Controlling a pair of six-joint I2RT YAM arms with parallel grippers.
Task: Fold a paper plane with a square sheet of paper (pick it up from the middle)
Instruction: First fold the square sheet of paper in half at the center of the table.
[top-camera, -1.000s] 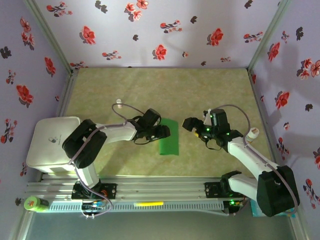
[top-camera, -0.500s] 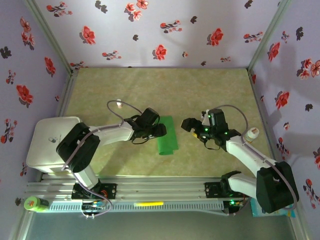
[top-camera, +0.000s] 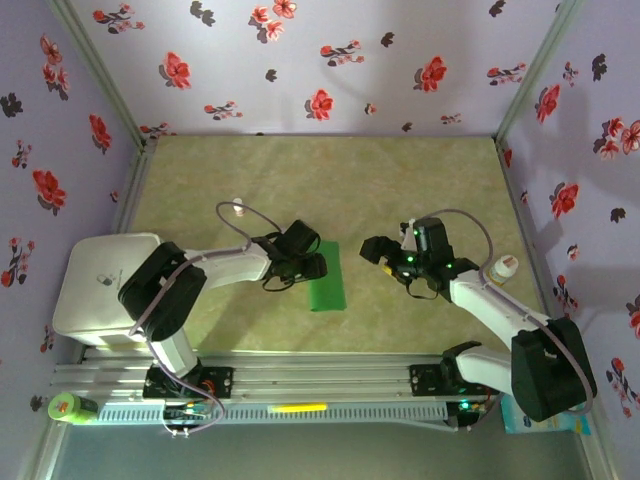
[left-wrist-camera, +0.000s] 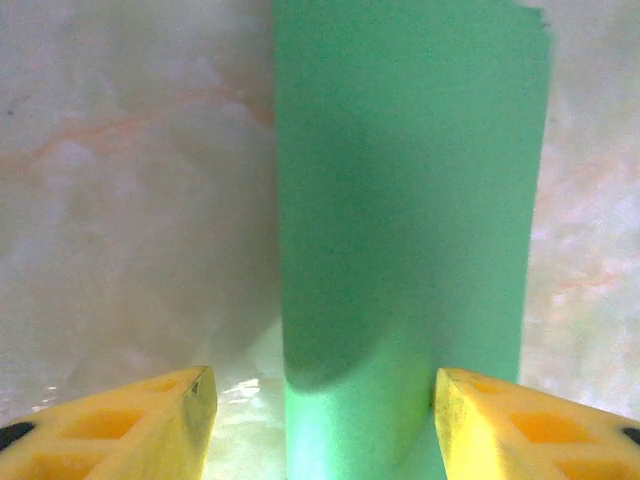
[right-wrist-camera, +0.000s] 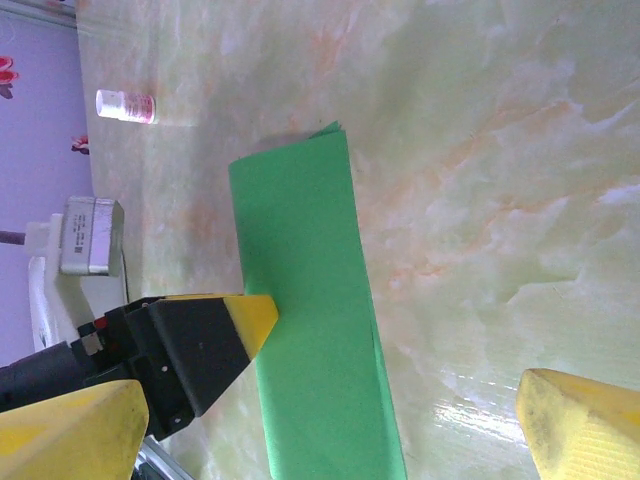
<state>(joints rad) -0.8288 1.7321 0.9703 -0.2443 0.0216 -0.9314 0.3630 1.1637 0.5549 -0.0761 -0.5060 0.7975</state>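
The green paper (top-camera: 327, 278) lies on the table as a long folded rectangle, not a dart. My left gripper (top-camera: 316, 266) is open at its left long edge. In the left wrist view the paper (left-wrist-camera: 405, 200) runs up between the two yellow fingertips (left-wrist-camera: 180, 425), reaching the right one and leaving a gap beside the left one. My right gripper (top-camera: 372, 248) is open, a little right of the sheet and apart from it. The right wrist view shows the paper (right-wrist-camera: 305, 290), a black and yellow left finger (right-wrist-camera: 235, 318) at its edge, and the right gripper (right-wrist-camera: 325, 445) spread wide.
A tiny white bottle (top-camera: 238, 208) stands behind the left arm, also seen as a bottle (right-wrist-camera: 125, 105) from the right wrist. A second bottle (top-camera: 505, 266) sits by the right arm. A white box (top-camera: 105, 285) is at the left, patterned walls all round.
The paper has slid slightly left and toward the near edge, with the left gripper drawing back along with it. The right gripper has crept a little left.
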